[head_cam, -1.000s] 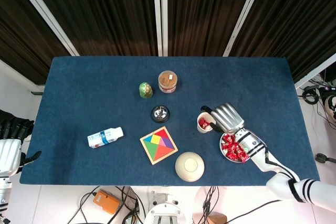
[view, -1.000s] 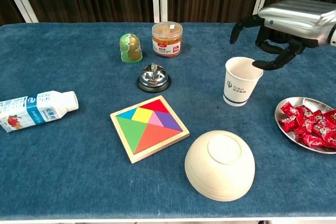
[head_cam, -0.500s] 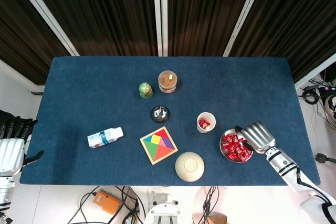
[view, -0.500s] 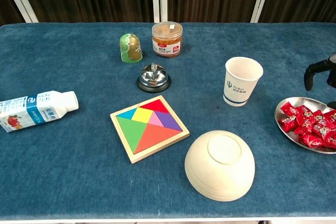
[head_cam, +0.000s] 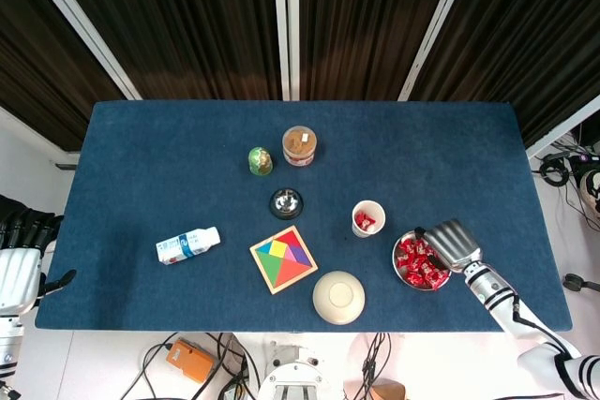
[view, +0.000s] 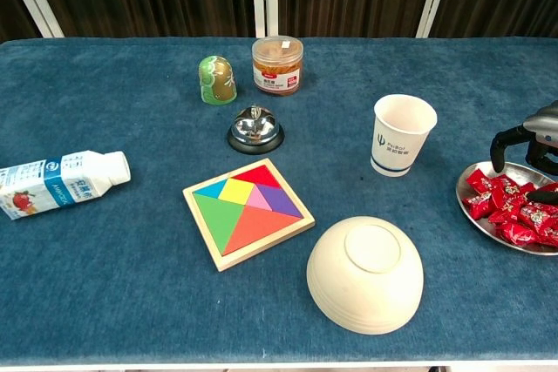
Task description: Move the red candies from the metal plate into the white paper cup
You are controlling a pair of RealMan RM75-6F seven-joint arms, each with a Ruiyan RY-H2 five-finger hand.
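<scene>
- Since a second ago, the right hand [head_cam: 453, 243] has been carried away from the white paper cup [head_cam: 367, 218] and brought down over the far-right side of the metal plate [head_cam: 406, 273]; half a second ago it was already near the plate, and it is now seen a little lower and closer in.
- Fingers [view: 500, 143] are shown curled downward just above the red candies [view: 514, 210] in the chest view; whether a candy is already pinched cannot be told, since most of the hand is cut off at the frame edge.
- At least one red candy is seen inside the cup from above, so part of the task is judged done, while a heap is left on the plate.
- A fresh pick is judged to be under way: the hand has been returned for another candy.
- The cup is found upright, just beside the plate and apart from it, so only a short carry would be needed.
- The left hand [head_cam: 19, 259] is kept off the table edge at the far left, with fingers apart and nothing held.
</scene>
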